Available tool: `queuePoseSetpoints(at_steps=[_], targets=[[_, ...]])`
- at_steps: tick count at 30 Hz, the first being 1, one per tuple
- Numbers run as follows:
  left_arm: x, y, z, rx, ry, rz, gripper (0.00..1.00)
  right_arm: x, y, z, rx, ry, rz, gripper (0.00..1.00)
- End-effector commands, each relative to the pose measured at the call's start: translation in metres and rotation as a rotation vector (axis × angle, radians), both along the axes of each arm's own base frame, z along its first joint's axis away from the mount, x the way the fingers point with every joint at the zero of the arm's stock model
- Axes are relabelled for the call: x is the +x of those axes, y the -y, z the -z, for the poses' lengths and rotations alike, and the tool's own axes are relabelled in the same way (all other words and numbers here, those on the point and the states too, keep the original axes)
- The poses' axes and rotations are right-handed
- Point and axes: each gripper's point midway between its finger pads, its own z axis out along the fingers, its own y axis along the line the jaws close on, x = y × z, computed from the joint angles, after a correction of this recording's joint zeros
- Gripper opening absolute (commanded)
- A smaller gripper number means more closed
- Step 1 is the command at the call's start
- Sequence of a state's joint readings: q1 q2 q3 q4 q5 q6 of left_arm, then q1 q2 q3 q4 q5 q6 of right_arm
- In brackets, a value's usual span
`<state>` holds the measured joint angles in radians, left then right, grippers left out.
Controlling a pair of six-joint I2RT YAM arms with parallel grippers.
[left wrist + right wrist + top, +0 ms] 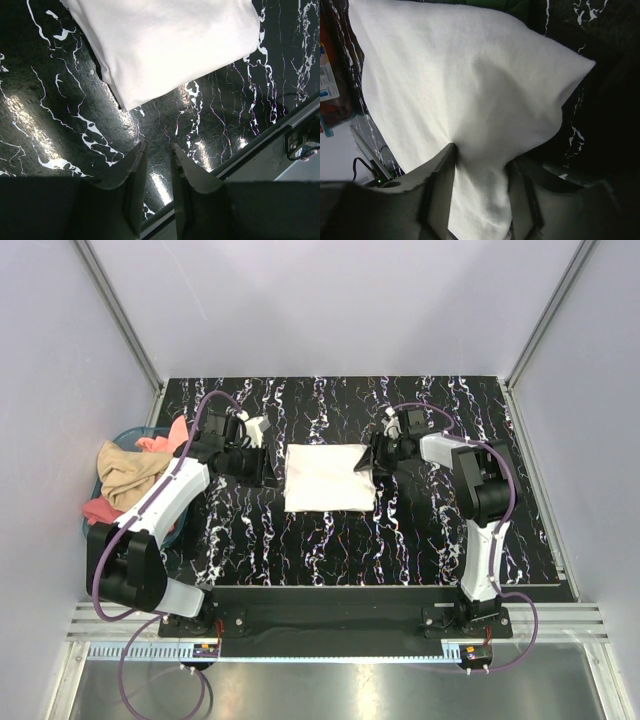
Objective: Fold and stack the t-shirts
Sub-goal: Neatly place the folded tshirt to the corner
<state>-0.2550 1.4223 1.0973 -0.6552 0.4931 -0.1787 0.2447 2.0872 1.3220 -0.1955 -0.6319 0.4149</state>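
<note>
Cream-white t-shirt (328, 478); black table (400, 540), white marble veining.

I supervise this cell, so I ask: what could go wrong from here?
The right gripper pinches the white t-shirt at one edge only, while the left gripper holds nothing: a pull may drag or undo the fold. The cloth, bunched between its fingers, may snag at release.
</note>
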Motion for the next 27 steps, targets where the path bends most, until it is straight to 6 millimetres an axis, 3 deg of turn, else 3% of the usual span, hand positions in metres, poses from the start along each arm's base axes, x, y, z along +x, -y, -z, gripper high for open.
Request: queuePoseSetpoints(at_steps=[1,5,6,9,14,17,22,24,26,27], targets=[[0.008,0.005,-0.020,-0.037,0.091,0.030,0.29,0.010,0.000,0.009,-0.036,0.028,0.001,0.47],[0.006,0.005,-0.019,-0.039,0.092,0.031,0.29,0.019,0.004,0.008,-0.054,0.061,-0.003,0.23],[0.005,0.005,-0.018,-0.037,0.087,0.029,0.29,0.022,0.007,0.006,-0.054,0.068,0.001,0.12],[0.004,0.006,-0.015,-0.047,0.076,0.035,0.29,0.035,0.019,0.000,-0.034,0.081,0.017,0.02],[0.002,0.007,-0.013,-0.053,0.066,0.040,0.29,0.051,0.053,-0.011,-0.036,0.086,0.032,0.00],[0.001,0.008,-0.012,-0.056,0.063,0.045,0.29,0.058,0.091,-0.012,-0.109,0.080,0.055,0.00],[-0.003,0.012,-0.010,-0.050,0.061,0.059,0.29,0.079,0.176,-0.012,-0.276,0.093,0.155,0.01],[-0.003,0.012,-0.007,-0.043,0.056,0.061,0.29,0.094,0.196,-0.023,-0.299,0.124,0.177,0.01],[-0.003,0.011,-0.003,-0.031,0.047,0.057,0.29,0.104,0.220,-0.018,-0.327,0.132,0.190,0.01],[-0.002,0.011,-0.001,-0.029,0.042,0.057,0.29,0.117,0.230,-0.029,-0.348,0.161,0.203,0.01]])
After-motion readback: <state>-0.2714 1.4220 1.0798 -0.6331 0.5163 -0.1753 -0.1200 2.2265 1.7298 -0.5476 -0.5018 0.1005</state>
